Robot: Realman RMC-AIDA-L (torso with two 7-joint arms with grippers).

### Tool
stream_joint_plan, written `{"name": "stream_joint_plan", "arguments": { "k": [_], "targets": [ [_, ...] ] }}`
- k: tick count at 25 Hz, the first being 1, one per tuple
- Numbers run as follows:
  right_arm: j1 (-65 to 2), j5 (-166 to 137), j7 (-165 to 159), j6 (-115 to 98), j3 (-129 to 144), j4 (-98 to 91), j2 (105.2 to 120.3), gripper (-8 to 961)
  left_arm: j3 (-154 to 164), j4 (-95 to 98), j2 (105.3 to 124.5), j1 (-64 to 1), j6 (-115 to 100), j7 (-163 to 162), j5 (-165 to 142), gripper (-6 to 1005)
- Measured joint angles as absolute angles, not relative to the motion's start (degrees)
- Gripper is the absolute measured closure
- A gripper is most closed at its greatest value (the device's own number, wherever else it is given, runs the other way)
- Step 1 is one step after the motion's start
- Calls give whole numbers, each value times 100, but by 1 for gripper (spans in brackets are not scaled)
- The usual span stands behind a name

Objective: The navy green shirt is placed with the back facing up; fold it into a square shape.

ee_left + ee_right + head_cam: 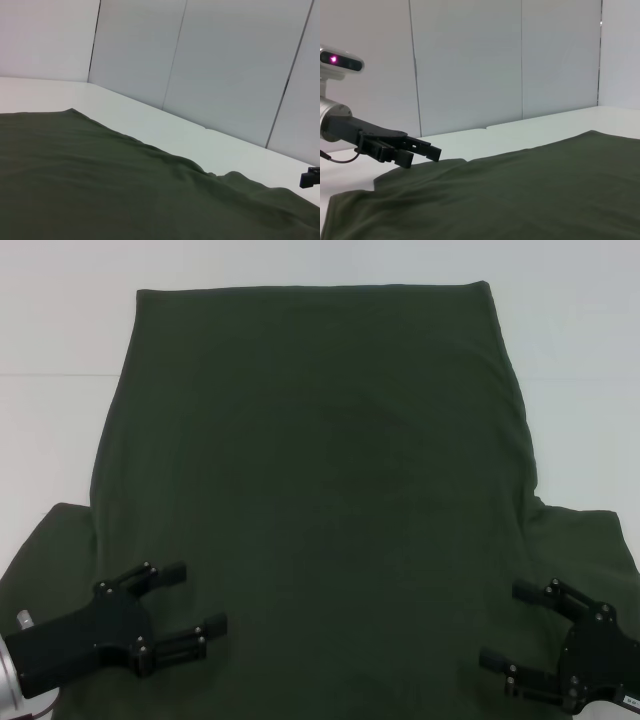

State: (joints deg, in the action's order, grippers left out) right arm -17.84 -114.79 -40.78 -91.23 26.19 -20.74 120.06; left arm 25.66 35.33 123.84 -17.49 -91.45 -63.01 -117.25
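Shirt: I see the navy green shirt [310, 490] spread flat, plain side up, on the white tabletop [60, 330]; its long axis runs away from me, sleeves nearest.
Left gripper [192, 602]: jaws wide, holding nothing, over the left sleeve area, pointing inward.
Right gripper [512, 627]: jaws wide, holding nothing, over the right sleeve area, mirroring it.
Key relation: I judge each arm over its own side of the shirt, so both can pinch together.
View difference: only the head and right wrist views show the left gripper just above the cloth; the wall panels [470, 65] appear in the 2 wrist views alone.
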Motion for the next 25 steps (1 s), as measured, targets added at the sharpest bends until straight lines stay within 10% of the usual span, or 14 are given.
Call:
{"name": "stream_joint_plan", "arguments": {
  "k": [15,25],
  "targets": [
    [-1812,-11478,-4078,-9123,2655,-2074,12013,13,2548,3535,12373,-1762,-9144,-6748,-11725,67],
    [-1894,-11479,-4081,-9098,2651,-1971,12012,13,2536,3976,11839,-2065,-9482,-10450,-11957,68]
  ]
}}
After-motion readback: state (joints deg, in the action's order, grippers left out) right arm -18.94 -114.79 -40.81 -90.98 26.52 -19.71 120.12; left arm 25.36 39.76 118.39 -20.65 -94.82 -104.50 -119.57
